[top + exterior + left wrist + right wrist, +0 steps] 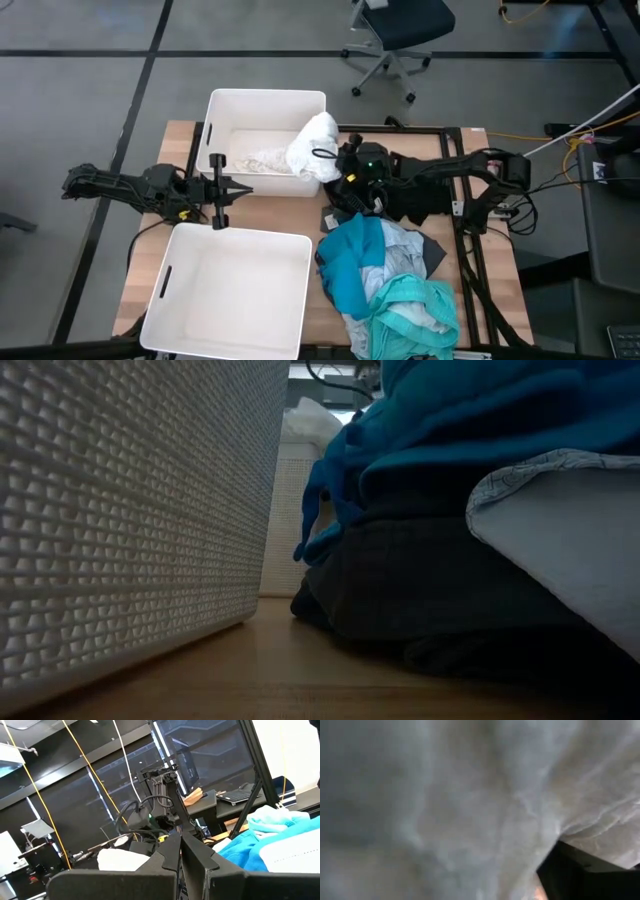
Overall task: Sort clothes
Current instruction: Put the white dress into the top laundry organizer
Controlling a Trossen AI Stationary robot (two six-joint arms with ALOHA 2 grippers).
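The clothes lie in a pile (385, 270) on the table's near right, bright blue (480, 420) over dark grey (430, 590), with teal (410, 315) nearest the front. A white garment (315, 145) is draped over the right rim of the far white bin (230, 105); more pale cloth (255, 160) lies inside. My right gripper (324, 154) is open at that white garment, which fills the right wrist view (445, 805). My left gripper (220, 192) is shut and holds nothing, and it hovers between the two bins. My right gripper comes at the white garment's bunched top (318, 140) from the table's right, slanting slightly down. Cloth lies between and against its open fingers. One finger (580, 870) shows, the other is hidden by cloth. The garment rests on the bin's rim.
A second white bin (175, 300) stands at the near left; its wall (130, 510) fills the left of the low view. A black cloth (420, 200) lies under my right arm. A black frame (470, 250) edges the table. An office chair (395, 30) stands beyond the far edge.
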